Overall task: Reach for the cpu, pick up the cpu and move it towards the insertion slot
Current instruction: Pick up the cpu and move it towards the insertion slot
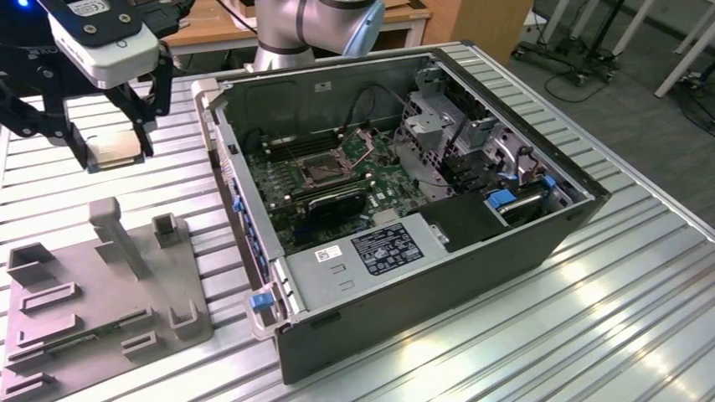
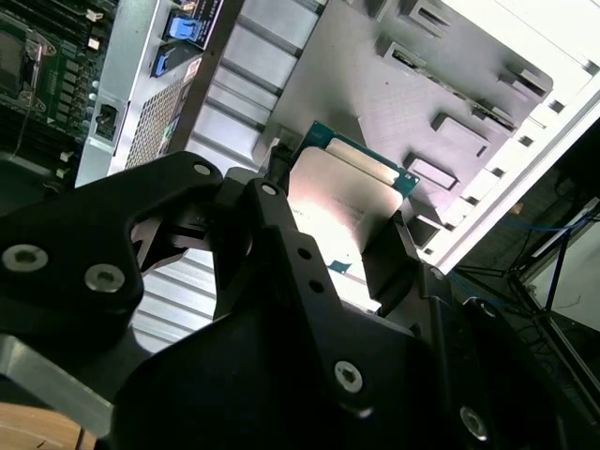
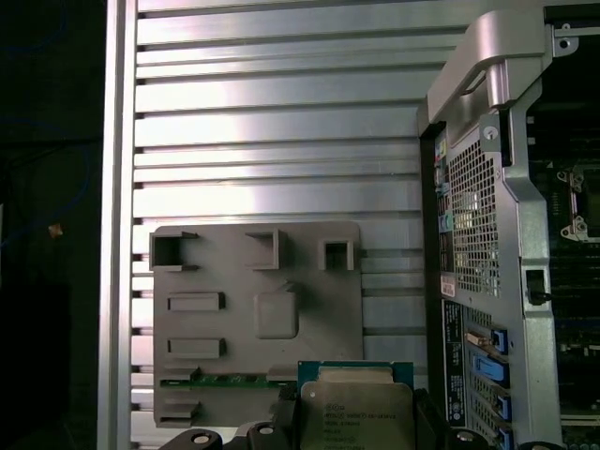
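The jaws are clamping the cpu [image 1: 115, 152] by two opposite edges above the bench [image 1: 33, 201] at the exterior view's left, likely sparing this light, stiff, fragile chip's faces.

We are seeing a grey recessed plastic tray [image 1: 112, 295] lying on a ribbed metal table [image 1: 587, 335], an open black computer case [image 1: 470, 278] beside it.
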Robot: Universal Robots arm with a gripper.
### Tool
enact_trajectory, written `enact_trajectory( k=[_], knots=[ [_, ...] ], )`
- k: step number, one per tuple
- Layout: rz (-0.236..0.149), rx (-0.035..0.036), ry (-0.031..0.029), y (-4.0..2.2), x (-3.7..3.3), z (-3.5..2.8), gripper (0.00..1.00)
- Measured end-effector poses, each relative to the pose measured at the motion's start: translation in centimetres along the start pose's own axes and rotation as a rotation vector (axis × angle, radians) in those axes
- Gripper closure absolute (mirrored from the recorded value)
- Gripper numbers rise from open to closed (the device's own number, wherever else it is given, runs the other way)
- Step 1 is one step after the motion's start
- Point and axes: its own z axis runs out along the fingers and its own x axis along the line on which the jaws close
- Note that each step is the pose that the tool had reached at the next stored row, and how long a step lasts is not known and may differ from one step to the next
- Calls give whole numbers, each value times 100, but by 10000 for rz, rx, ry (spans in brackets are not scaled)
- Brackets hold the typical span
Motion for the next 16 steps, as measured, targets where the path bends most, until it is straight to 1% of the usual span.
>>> enact_trajectory(
  k=[16],
  knots=[
    [0,0,0,1,-57,1,45]
  ],
)
